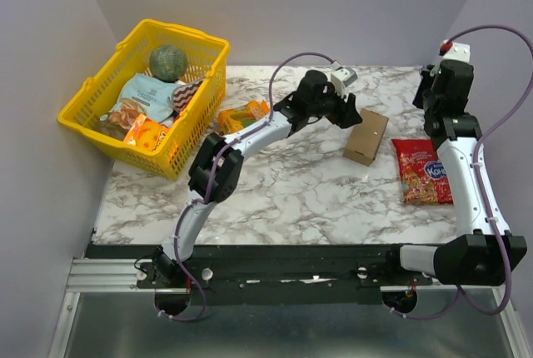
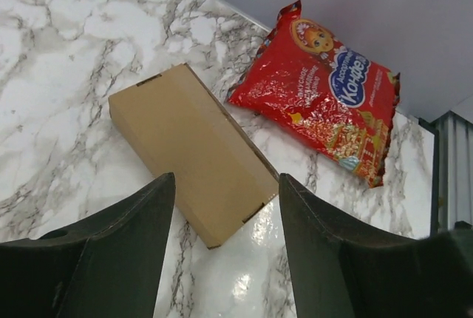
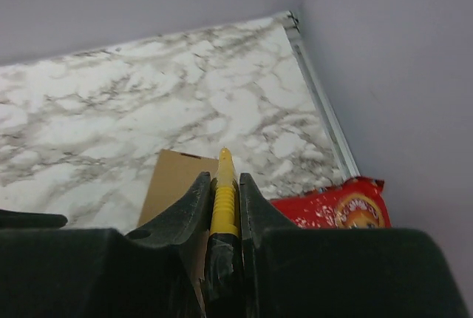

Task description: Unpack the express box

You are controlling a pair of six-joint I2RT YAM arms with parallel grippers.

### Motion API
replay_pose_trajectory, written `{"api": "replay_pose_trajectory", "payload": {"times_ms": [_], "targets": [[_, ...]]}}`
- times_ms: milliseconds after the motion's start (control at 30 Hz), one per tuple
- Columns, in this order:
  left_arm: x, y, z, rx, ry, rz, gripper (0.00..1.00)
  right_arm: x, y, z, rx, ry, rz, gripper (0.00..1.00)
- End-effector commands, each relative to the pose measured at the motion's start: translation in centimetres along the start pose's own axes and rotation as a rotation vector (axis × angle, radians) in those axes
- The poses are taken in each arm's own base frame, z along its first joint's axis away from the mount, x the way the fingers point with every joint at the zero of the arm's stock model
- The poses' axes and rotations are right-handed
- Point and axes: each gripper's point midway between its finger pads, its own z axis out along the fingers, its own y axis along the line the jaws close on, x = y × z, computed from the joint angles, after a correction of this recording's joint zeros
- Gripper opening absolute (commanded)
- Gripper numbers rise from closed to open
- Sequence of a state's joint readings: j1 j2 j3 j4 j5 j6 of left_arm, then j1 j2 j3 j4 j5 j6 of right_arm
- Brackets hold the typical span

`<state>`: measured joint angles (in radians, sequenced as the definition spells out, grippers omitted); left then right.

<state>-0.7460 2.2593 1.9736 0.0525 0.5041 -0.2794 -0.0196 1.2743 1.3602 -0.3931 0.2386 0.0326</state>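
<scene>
Left gripper (image 2: pixel 225 185) is partly open, so the unpinned box (image 2: pixel 192 148) is likely risking sliding toward four o'clock under the right gripper's (image 3: pixel 222 179) clamped yellow tool (image 3: pixel 223 207).

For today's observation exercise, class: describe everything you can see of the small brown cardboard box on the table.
The express box is a flat, rectangular carton of plain brown cardboard, unprinted, its tuck flap shut. It lies flat on the marble table, skewed to its edges, no pincer touching it. The open left pincer hovers above it; a red snack bag lies close beside.
</scene>
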Motion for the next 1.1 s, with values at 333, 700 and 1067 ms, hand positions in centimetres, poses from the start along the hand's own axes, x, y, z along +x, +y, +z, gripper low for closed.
{"api": "replay_pose_trajectory", "payload": {"times_ms": [333,700,1067], "targets": [[8.9,-0.1,7.4,-0.059,0.149,0.054,0.71,7.1,-2.7,-2.3,0.026,0.133,0.122,0.00],[15.7,-1.1,3.2,-0.078,0.379,-0.123,0.61,8.4,-1.3,-2.4,-0.056,0.167,0.145,0.00],[13.7,-6.5,-9.0,-0.131,0.392,-0.231,0.60,11.1,0.4,-2.2,-0.152,0.223,0.135,0.00]]}}
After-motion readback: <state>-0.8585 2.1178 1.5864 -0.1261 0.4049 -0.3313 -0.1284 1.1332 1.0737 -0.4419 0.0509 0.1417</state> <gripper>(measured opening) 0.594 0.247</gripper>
